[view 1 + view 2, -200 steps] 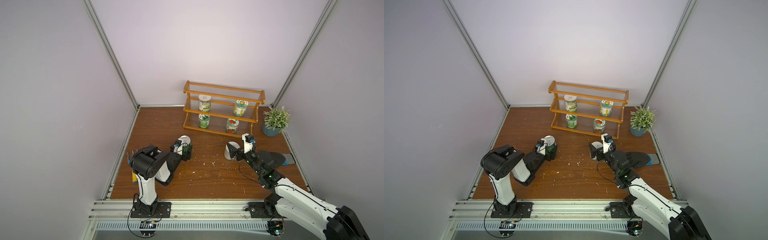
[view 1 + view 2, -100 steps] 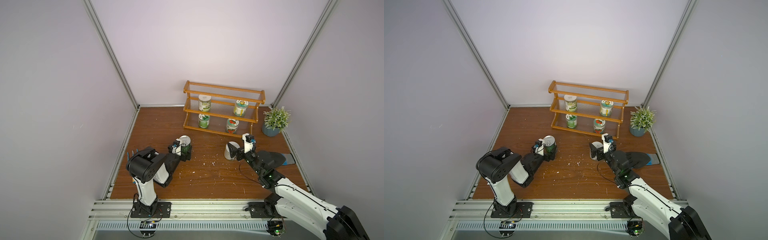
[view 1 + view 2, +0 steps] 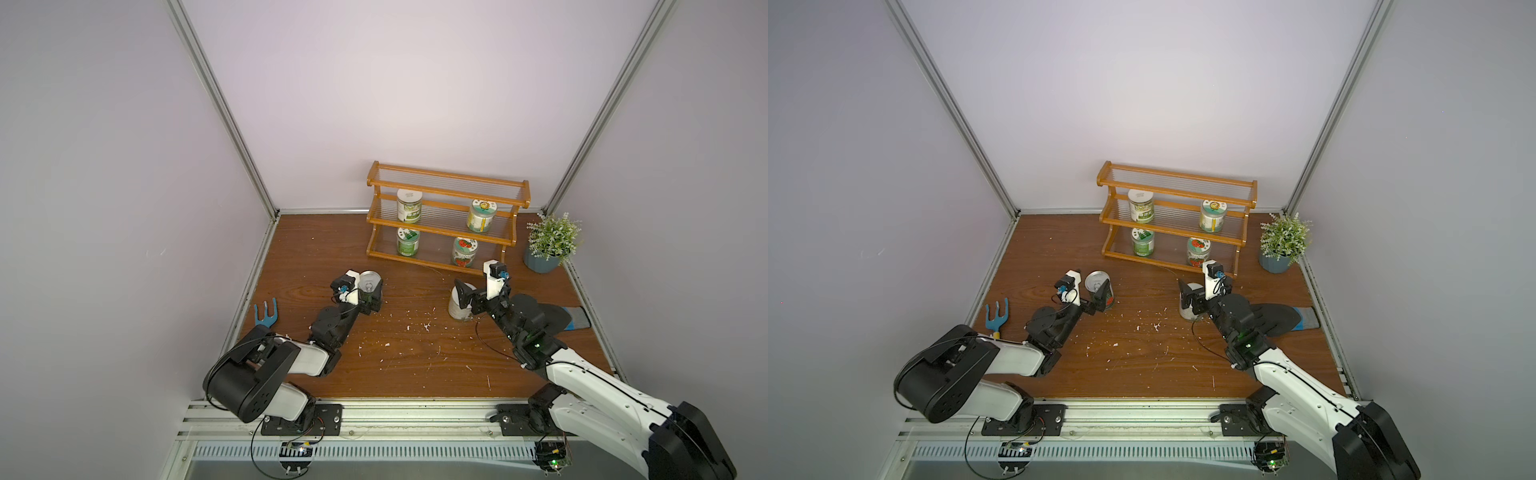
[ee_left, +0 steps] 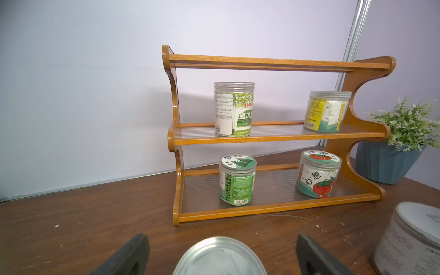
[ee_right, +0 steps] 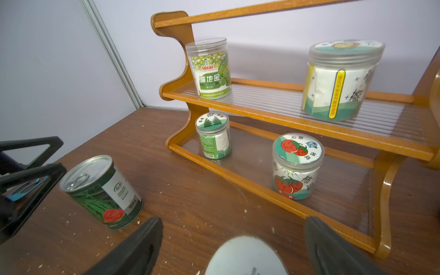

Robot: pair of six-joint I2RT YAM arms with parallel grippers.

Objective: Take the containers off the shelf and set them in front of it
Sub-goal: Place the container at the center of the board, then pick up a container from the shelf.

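The shelf (image 4: pixel 273 139) stands at the far side of the wooden table (image 3: pixel 316 249), against the back wall, with four containers on it: a tall green-label jar (image 4: pixel 234 109) at the left of the middle tier, a yellow-label jar (image 4: pixel 327 112) at the right of that tier, a leaf-lid jar (image 4: pixel 238 181) at the left of the bottom tier and a tomato-lid jar (image 4: pixel 319 176) at its right. Two more are down on the table, near of the shelf. The watermelon-print can (image 5: pixel 102 192) stands upright off the shelf's left end, and the left gripper (image 4: pixel 221 238) is held above and short of it with its jaws spread wide, a gap showing between each dark finger (image 4: pixel 128 254) and the can's rim. The white-lidded tin (image 4: pixel 409 238) stands upright near of the shelf's right half, and the right gripper (image 5: pixel 233 219) hovers above it, also spread wide, fingers clear of the lid. A plant pot (image 3: pixel 540 262) stands just right of the shelf, a blue hand fork (image 3: pixel 265 313) lies by the left edge, and white crumbs (image 3: pixel 415 326) are scattered between the two arms
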